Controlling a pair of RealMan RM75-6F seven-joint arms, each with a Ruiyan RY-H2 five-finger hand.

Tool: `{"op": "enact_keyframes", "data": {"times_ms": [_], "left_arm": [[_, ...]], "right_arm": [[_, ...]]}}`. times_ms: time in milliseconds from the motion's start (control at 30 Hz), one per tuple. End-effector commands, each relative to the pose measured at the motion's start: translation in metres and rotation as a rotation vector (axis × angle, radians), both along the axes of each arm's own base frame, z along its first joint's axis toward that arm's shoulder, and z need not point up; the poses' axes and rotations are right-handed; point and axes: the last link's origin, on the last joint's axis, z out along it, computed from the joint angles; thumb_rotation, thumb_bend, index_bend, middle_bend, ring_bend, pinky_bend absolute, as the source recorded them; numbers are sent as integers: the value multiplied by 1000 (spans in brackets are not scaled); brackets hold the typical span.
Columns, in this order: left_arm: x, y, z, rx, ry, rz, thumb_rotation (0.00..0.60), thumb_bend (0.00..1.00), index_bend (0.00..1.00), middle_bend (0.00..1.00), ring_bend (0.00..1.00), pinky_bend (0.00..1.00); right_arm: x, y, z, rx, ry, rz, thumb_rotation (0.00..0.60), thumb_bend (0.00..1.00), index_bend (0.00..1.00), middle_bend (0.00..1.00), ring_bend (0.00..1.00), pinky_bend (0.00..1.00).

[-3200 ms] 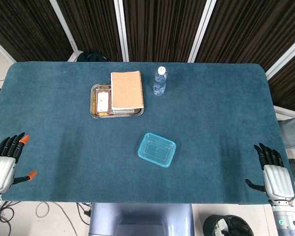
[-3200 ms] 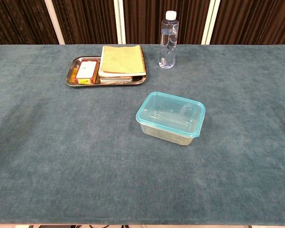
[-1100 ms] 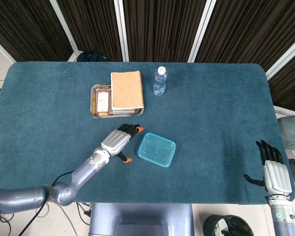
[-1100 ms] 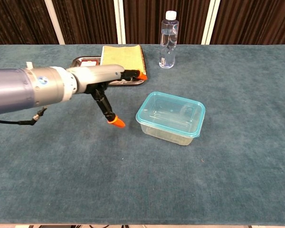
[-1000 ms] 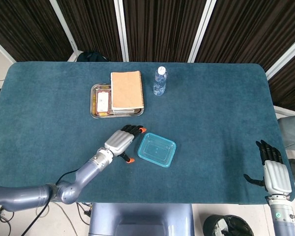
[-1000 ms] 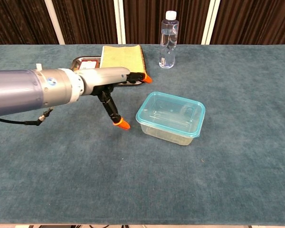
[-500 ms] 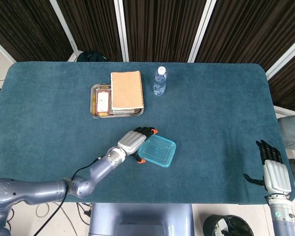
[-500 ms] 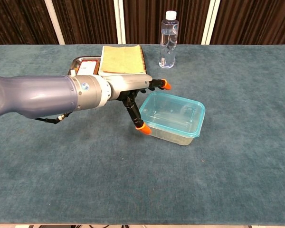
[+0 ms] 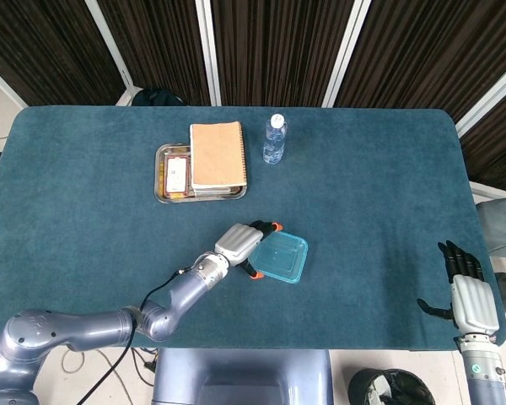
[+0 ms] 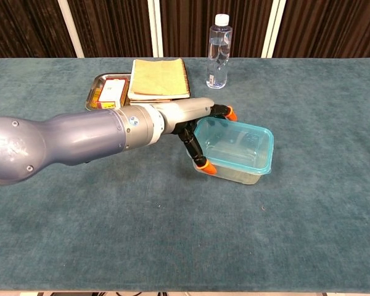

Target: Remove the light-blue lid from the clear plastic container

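The clear plastic container with its light-blue lid sits near the table's middle, slightly right of centre. My left hand is against its left end. The orange-tipped fingers are spread, one fingertip at the far-left corner and the thumb tip at the near-left corner. They touch the container without clasping it. My right hand hovers at the table's front right edge with fingers stretched out and nothing in it; only the head view shows it.
A metal tray at the back left carries a brown notebook and a small box. A water bottle stands behind the container. The teal cloth spreads bare around them.
My left hand has kept moving right, reached the container's left end, and shoved it a little to the right, turning it slightly. The right hand has stayed put.
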Motion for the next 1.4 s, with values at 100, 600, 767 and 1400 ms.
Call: {"op": "enact_keyframes", "data": {"times_ms": [100, 600, 767, 1400], "left_arm": [[-4, -4, -1, 22, 3, -65, 600, 182, 167, 272, 199, 378], [-11, -6, 10, -44, -57, -39, 600, 182, 187, 281, 202, 400], [-11, -7, 12, -48, -57, -42, 600, 182, 189, 281, 202, 400], [-7, -13, 10, -64, -48, -36, 600, 182, 190, 282, 203, 400]], "right_arm": [[4, -1, -1, 5, -3, 16, 600, 219, 0, 0, 0, 0], [53, -18, -35, 85, -34, 129, 600, 219, 0, 0, 0, 0], [79, -23, -62, 131, -61, 166, 600, 219, 0, 0, 0, 0], [149, -26, -133, 218, -181, 172, 600, 218, 0, 0, 0, 0]]}}
